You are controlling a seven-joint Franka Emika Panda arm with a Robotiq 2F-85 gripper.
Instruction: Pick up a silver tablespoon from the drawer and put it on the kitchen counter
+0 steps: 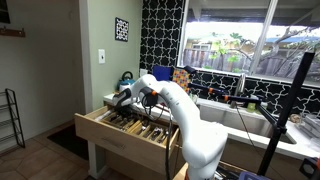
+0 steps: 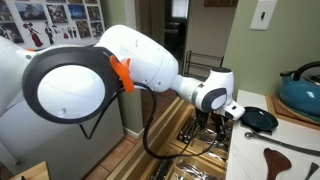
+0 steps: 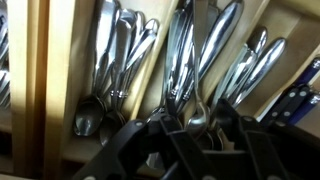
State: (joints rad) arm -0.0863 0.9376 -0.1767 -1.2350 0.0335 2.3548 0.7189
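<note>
Gripper (image 3: pixel 190 138) just above silver spoons (image 3: pixel 182 55) in drawer (image 3: pixel 55 75) mid compartmt; grip about half open.

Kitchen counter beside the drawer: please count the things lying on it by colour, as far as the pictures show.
Teal: 1, the pot
Black or dark: 3, the small pan and two utensils
Brown: 1, the wooden spatula
Total: 5 on the kitchen counter

The white counter (image 2: pixel 246 152) carries a teal pot (image 2: pixel 302 88) at its far side and a small black pan (image 2: pixel 260 119) near its edge. A dark wooden spatula (image 2: pixel 274 160) lies flat nearer the camera, apart from the pan.
</note>
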